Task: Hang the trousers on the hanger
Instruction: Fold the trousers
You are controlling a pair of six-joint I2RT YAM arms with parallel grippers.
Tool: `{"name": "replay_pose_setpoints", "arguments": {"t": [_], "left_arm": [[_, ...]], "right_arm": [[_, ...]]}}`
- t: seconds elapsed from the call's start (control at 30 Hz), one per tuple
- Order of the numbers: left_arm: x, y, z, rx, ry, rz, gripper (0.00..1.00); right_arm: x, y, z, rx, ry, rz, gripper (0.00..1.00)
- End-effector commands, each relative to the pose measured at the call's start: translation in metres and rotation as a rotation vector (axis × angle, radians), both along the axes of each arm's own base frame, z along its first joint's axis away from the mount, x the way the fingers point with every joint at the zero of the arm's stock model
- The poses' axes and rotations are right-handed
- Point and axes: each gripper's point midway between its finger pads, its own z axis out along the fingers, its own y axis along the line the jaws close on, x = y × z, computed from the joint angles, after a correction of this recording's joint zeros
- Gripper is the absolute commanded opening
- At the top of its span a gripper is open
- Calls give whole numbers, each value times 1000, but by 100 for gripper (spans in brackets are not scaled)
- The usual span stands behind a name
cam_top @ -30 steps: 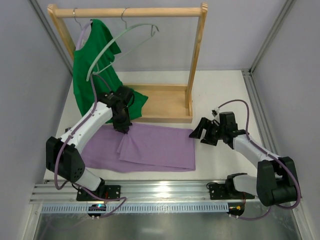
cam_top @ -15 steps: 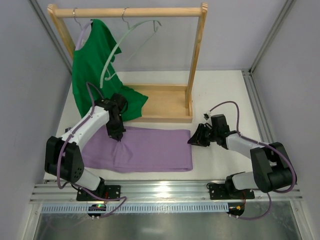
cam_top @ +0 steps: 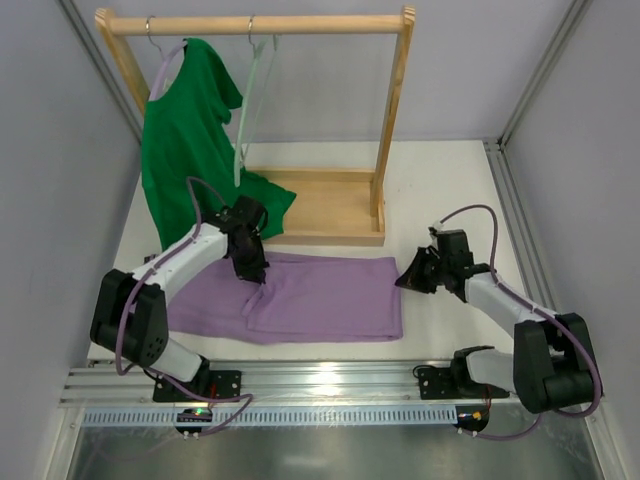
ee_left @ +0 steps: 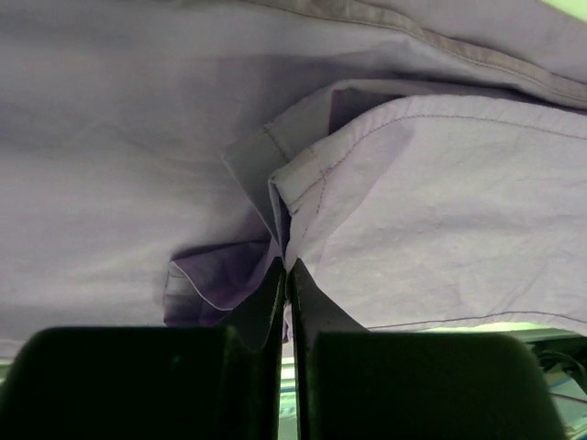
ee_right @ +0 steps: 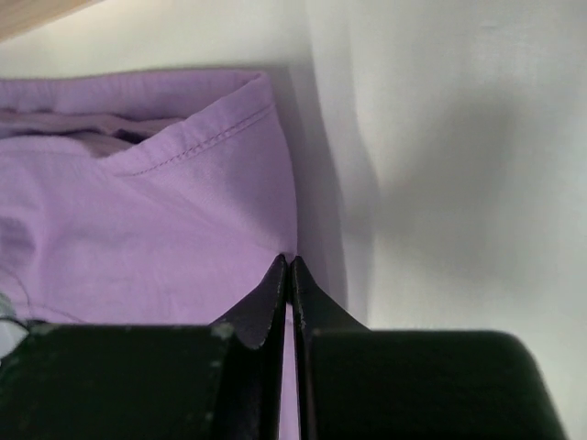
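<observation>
Grey walls close in a white table, and at its far side a wooden rack stands with a green shirt hung at the left and the pale hanger dangling bare beside it, edge-on to the overhead camera. The trousers lie flat on the table in front of the rack, well below the hanger and not yet on it. The left gripper is down on their middle, at the left end of the folded-over upper layer, and the right gripper is at their right edge, so the two arms hold the cloth at separate points, probably to lift it spread rather than bunched. In the left wrist view the left gripper has its jaws pressed together on a fold of the trousers, the hem puckering towards the tips. In the right wrist view the right gripper is also closed tight, right at the border of the trousers where lilac cloth meets bare table; it seems to nip just the very edge, a thin hold that could slip.
</observation>
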Motion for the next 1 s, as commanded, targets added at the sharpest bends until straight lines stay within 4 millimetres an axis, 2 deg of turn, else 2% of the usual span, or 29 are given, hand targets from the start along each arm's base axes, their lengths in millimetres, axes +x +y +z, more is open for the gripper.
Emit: {"name": "replay_pose_setpoints", "arguments": {"t": [0.0,0.03,0.1,0.13,0.2,0.23,0.3,0.33,0.37,0.4,0.43,0.53,0.63,0.7,0.73,0.8,0.9,0.97], "left_arm": [[14,-39,1,-88,-67,-14,1],[18,-47,3,-99,-76,-20,0],[19,-64,-1,-100,-83,-46,1],[21,-70,-8,-92,-67,-46,0],[25,-84,-8,-94,-70,-68,0],[25,-85,-15,-76,-49,-71,0],[30,-86,-12,-57,-61,-69,0],[30,-85,-10,-50,-62,-67,0],[32,-83,-7,-42,-72,-63,0],[34,-76,-5,-6,-87,-52,0],[29,-69,-2,27,-73,-55,1],[28,-61,19,50,-101,-64,0],[15,-43,53,101,-98,-99,0],[15,-32,73,139,-118,-103,0],[20,-27,85,162,-150,-98,0],[16,-11,90,183,-131,-89,0],[10,5,85,158,-82,-59,0],[9,22,80,201,-72,-26,0]], "right_arm": [[-3,-51,0,-168,27,-143,4],[-8,-65,-3,-219,51,-180,4],[-4,-82,4,-246,39,-244,4],[-7,-88,4,-256,55,-270,4],[-6,-99,7,-271,53,-332,4],[-6,-102,9,-271,56,-351,4],[-1,-94,19,-230,24,-330,6],[3,-89,23,-209,-1,-304,14],[4,-76,32,-150,-28,-236,27],[4,-69,38,-123,-52,-203,40],[6,-63,49,-92,-102,-172,66],[7,-56,66,-62,-185,-132,81],[6,-56,56,-73,-165,-106,84],[4,-53,48,-57,-137,-95,84],[8,-50,49,-37,-148,-93,84],[6,-45,40,-6,-126,-89,85],[9,-36,38,48,-129,-67,85],[9,-34,35,52,-116,-50,85]]}}
